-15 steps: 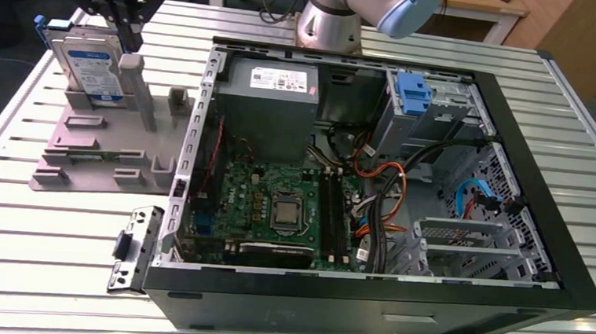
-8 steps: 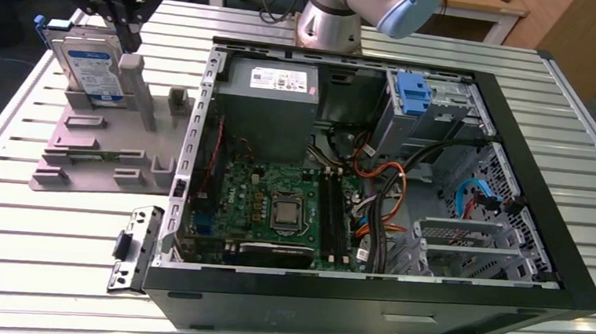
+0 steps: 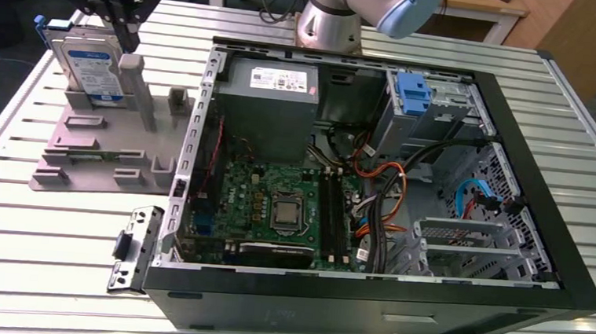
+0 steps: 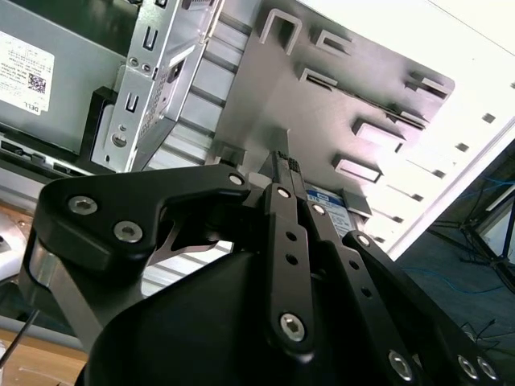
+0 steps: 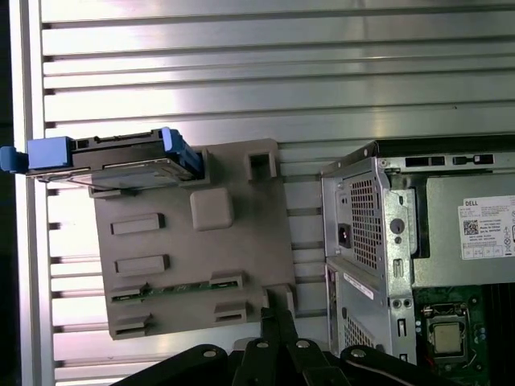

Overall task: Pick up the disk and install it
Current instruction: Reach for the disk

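Observation:
The disk (image 3: 87, 69), silver with a white-and-blue label and a blue bracket, stands on edge at the far end of the grey plastic stand (image 3: 100, 153), at the exterior view's upper left. My gripper (image 3: 127, 43) hangs well above the stand's side nearer the computer, some way from the disk, and is not touching it. Its fingers are shut with nothing between them. In the first wrist view the disk (image 5: 113, 157) is seen edge-on at the stand's (image 5: 185, 265) far side, and the gripper's (image 5: 275, 299) tips meet over the near side. The second wrist view has the shut gripper (image 4: 283, 158) and a bit of the disk's label (image 4: 334, 209).
An open black computer case (image 3: 546, 216) lies to the exterior view's right of the stand, with a grey power supply box (image 3: 271, 94), a motherboard (image 3: 274, 205) and a drive bay with a blue clip (image 3: 413, 92). A loose metal bracket (image 3: 135, 246) lies on the slatted table (image 3: 21, 218).

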